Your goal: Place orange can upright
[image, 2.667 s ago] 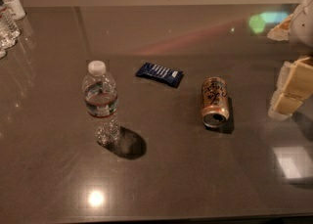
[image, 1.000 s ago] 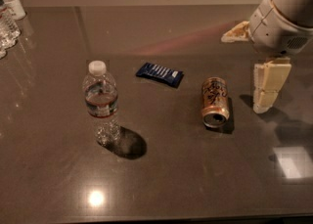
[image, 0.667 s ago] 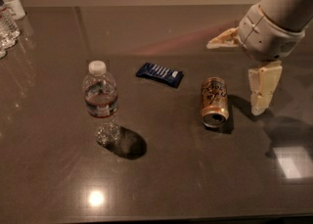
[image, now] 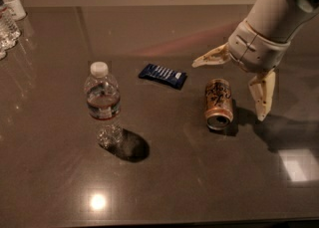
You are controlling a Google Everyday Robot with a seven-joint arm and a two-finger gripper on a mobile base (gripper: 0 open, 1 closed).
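Observation:
The orange can (image: 219, 103) lies on its side on the dark table (image: 199, 182), right of centre, with its silver top facing the front edge. My gripper (image: 228, 90) hangs just above and to the right of the can, open. One finger (image: 211, 57) points left above the can's far end. The other finger (image: 262, 95) points down beside the can's right side. The fingers do not touch the can.
A clear water bottle (image: 103, 105) with a white cap stands upright at left of centre. A flat dark-blue snack wrapper (image: 162, 75) lies behind the can to its left. More bottles (image: 7, 15) stand at the far left corner.
The arm has come in from the right and moved left toward the can. The open fingers now stand over and beside it. The can, bottle and wrapper have not moved.

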